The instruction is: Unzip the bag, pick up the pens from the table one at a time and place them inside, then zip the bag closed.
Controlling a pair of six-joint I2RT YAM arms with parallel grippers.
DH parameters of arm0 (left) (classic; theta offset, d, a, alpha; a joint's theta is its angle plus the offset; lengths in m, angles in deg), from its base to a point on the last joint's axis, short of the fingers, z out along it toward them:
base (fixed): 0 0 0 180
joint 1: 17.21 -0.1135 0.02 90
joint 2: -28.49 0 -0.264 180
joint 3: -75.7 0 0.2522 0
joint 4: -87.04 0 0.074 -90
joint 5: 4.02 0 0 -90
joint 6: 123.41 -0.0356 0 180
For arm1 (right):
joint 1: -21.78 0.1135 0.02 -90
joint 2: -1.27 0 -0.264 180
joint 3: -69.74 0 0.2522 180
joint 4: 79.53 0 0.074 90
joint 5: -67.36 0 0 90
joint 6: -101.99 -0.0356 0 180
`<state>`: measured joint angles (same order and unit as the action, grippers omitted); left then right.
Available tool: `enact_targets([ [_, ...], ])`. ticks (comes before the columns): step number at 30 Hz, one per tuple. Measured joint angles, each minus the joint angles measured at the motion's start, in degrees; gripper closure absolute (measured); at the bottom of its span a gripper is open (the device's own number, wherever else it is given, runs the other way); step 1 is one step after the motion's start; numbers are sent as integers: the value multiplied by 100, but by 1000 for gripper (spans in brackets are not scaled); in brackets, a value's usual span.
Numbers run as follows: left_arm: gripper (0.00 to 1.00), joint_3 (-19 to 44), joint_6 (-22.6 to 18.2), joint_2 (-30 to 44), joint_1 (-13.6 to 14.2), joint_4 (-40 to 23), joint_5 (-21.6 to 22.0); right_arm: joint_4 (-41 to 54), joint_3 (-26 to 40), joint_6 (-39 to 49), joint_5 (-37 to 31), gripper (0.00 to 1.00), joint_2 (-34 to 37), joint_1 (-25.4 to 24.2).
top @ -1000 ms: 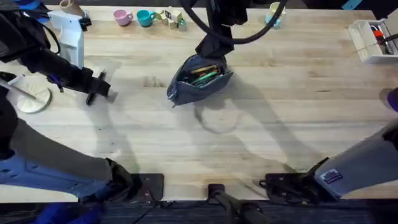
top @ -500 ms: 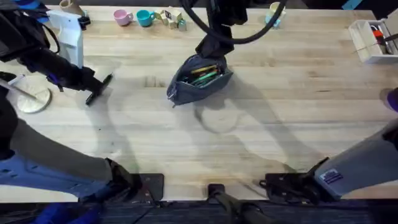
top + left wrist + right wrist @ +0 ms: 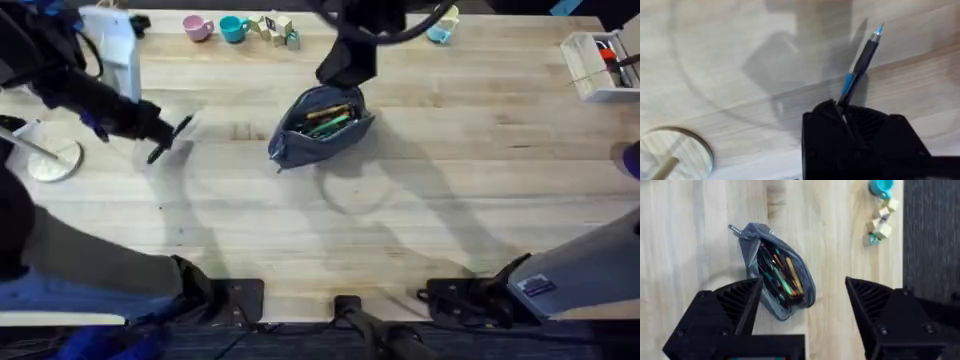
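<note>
A dark floor (image 3: pixel 930 235) is seen beyond the far edge of the wooden top. Soft grey shadows (image 3: pixel 350 195) are cast across the planks, and a white bin (image 3: pixel 598 62) is set at the right edge.

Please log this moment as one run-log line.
left gripper: shut on pen | right gripper: open above bag | bag: unzipped

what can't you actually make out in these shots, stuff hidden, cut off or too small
- Lower end of the pen held by the left pincer: hidden between the black fingers in the left wrist view.
- How many pens sit inside the open bag: they overlap, too small to count in the overhead and right wrist views.
- Right pincer: its arm is cut off by the overhead view's top edge.
</note>
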<state>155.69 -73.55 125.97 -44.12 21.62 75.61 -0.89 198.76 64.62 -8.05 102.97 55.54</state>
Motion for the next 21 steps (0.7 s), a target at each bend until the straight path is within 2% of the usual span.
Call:
enact_targets([
  [7, 959, 94, 493, -762, 874, -125, -71, 47, 0, -828, 0, 4, -521, -372],
  [13, 958, 225, 1031, -1183, 1848, -168, -81, 166, 0, -1488, 2, 4, -859, -767],
  [21, 958, 984, 1684, -1319, 3206, -131, -104, 618, 0, -1987, 1, 4, -1144, -1247],
])
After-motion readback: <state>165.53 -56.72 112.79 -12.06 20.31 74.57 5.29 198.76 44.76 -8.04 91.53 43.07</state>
